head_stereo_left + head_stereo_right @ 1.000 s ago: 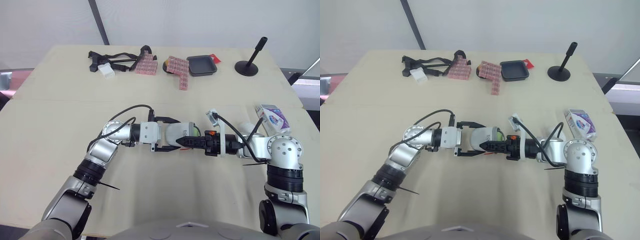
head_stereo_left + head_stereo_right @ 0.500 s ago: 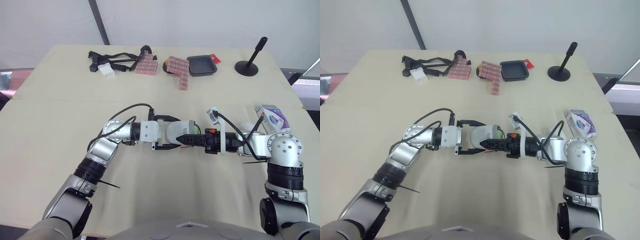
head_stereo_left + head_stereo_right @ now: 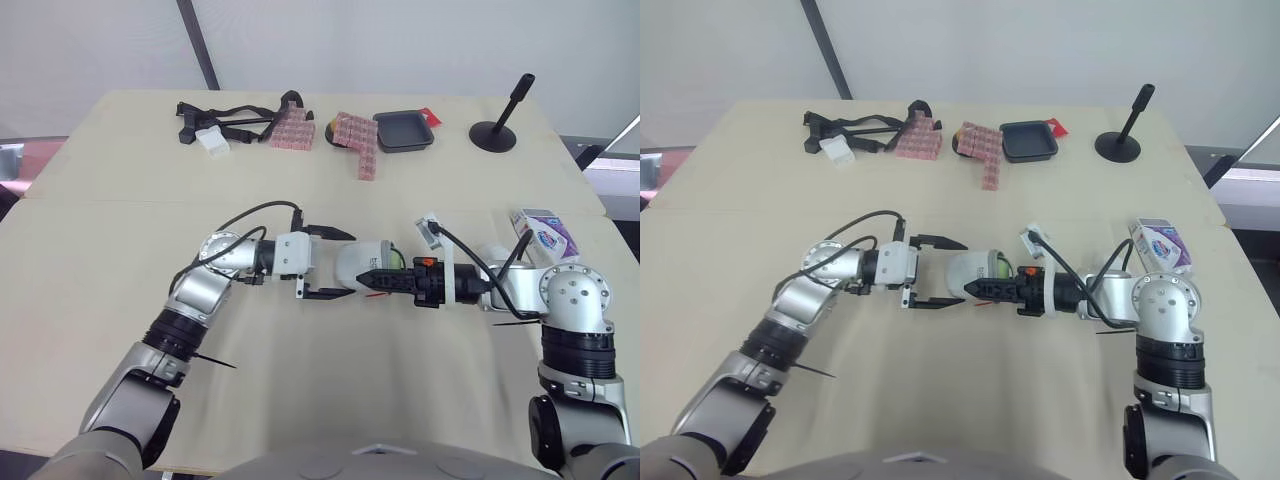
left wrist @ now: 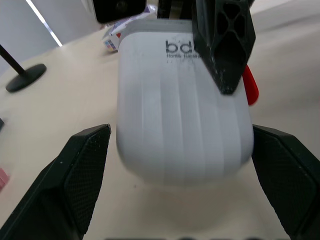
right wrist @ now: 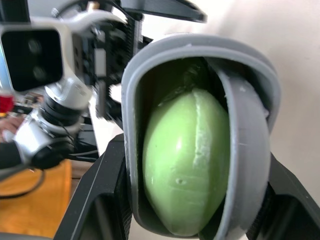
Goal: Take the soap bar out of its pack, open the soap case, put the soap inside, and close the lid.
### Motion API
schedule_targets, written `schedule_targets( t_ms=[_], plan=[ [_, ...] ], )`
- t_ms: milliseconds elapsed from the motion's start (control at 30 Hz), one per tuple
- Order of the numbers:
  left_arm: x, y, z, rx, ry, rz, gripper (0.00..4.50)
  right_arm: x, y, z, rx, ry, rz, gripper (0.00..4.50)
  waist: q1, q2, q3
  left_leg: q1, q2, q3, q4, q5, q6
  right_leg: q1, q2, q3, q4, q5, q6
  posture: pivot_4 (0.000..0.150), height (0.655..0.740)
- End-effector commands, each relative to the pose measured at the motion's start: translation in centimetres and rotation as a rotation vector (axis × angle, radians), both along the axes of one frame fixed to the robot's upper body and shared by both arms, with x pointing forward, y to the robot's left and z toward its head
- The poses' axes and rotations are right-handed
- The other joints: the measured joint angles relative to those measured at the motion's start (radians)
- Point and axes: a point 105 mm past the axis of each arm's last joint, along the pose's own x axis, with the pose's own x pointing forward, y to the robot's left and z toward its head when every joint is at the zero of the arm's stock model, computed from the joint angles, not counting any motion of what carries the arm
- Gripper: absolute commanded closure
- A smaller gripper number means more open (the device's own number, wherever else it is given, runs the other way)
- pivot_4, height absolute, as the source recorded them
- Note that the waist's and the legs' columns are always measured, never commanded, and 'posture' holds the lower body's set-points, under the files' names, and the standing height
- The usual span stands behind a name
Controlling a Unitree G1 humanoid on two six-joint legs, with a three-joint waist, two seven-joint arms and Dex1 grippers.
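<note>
— Fingers on the left gripper (image 3: 349, 266), anyone got a read? Look spread to me.

— Yep, wide open. In the left wrist view the two black fingers (image 4: 82, 175) sit either side of the soap case (image 4: 182, 125). Bare worktop (image 4: 60, 100) shows in both gaps, so they flank its rounded end and touch nothing.

— And the right gripper (image 3: 382, 278)?

— That one has the case. It's clamped on from the opposite end. One of its fingers (image 4: 222, 45) lies over the top face of the case. The right wrist view has black fingers (image 5: 97, 200) down both sides of the shell.

— So where's the soap (image 5: 182, 160)?

— Inside the case, pale green bar. The lid isn't down. The end facing the right wrist gapes and you can see the bar through it. The head views catch a sliver of green next to the right fingers too.

— Where on the worktop is all this?

— Roughly the middle, a bit toward the near edge. The grippers point at each other with the case between them. Can't tell if the case rests on the surface or sits just off it. The soap pack (image 3: 545, 233) lies by the right edge, well apart from the case. A black tray (image 3: 404, 130) and a black stand (image 3: 497, 128) sit along the far edge.
</note>
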Motion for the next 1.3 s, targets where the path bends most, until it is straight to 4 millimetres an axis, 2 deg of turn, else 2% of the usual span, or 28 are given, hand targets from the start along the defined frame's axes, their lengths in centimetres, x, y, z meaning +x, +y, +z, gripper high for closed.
schedule_targets(
  t_ms=[33, 133, 200, 267, 467, 600, 700, 867, 1300],
  plan=[
    [0.6, 1.3, 1.1, -0.004, 0.033, 0.02, 0.0, -0.5, 0.0, 0.7, 0.011, -0.039, 0.025, 2.41, 0.0, 0.0, 0.0, 0.0, 0.0, 0.0, 0.0, 0.0, 0.0, 0.0, 0.0, 0.0, 0.0, 0.0, 0.0, 0.15, 0.74],
    [0.5, 1.6, 1.1, 0.0, 0.15, 0.031, 0.0, -0.5, -0.2, 0.8, -0.02, -0.065, 0.028, 2.41, 0.0, 0.0, 0.0, 0.0, 0.0, 0.0, 0.0, 0.0, 0.0, 0.0, 0.0, 0.0, 0.0, 0.0, 0.0, 0.15, 0.74],
    [0.2, 1.6, 1.1, 0.012, 0.29, 0.036, 0.0, -0.7, -0.1, 1.5, -0.089, -0.126, 0.08, 2.41, 0.0, 0.0, 0.0, 0.001, 0.0, 0.0, 0.0, 0.0, 0.0, -0.001, 0.0, 0.0, 0.0, 0.0, 0.0, 0.15, 0.74],
    [-0.2, 1.2, 1.4, 0.03, 0.39, 0.037, 0.0, -1.0, 0.0, 2.1, -0.214, -0.22, 0.155, 2.41, -0.001, 0.001, 0.001, 0.0, 0.0, 0.0, 0.0, 0.0, 0.0, -0.002, 0.0, 0.0, 0.0, 0.0, 0.0, 0.15, 0.74],
    [-1.0, -0.6, 3.1, 0.049, 0.519, 0.015, 0.0, -0.8, -0.1, 2.7, -0.516, -0.445, 0.329, 2.41, 0.002, 0.001, 0.002, -0.003, 0.0, 0.0, -0.002, 0.0, -0.002, 0.0, 0.0, 0.0, -0.001, 0.0, 0.0, 0.15, 0.74],
    [-1.4, -1.8, 3.9, 0.068, 0.497, -0.013, 0.0, -0.6, 0.1, 3.1, -0.639, -0.54, 0.442, 2.41, 0.002, 0.002, 0.002, -0.004, 0.0, 0.0, -0.003, 0.0, -0.001, 0.0, 0.002, 0.001, -0.003, 0.0, 0.0, 0.15, 0.74],
    [-1.2, -2.8, 3.9, 0.067, 0.45, -0.009, 0.0, -0.4, -0.1, 3.0, -0.739, -0.59, 0.517, 2.41, 0.005, 0.002, 0.002, -0.004, 0.0, -0.001, -0.003, 0.0, -0.002, 0.001, 0.006, 0.002, -0.003, 0.0, 0.0, 0.15, 0.74],
    [-2.1, -4.0, 3.3, 0.085, 0.43, -0.06, 0.0, 0.6, 0.5, 3.2, -0.815, -0.679, 0.571, 2.41, 0.008, 0.001, 0.002, -0.005, 0.0, -0.001, -0.003, 0.0, -0.002, 0.001, 0.007, 0.001, -0.003, 0.0, 0.0, 0.15, 0.74],
    [-2.0, -5.3, 3.0, 0.084, 0.358, -0.096, 0.0, 1.5, 1.3, 3.3, -0.838, -0.775, 0.658, 2.41, 0.004, 0.001, 0.002, -0.005, 0.001, -0.001, 0.0, 0.0, -0.002, 0.001, 0.006, 0.002, -0.001, 0.0, 0.0, 0.15, 0.74]
  ],
)
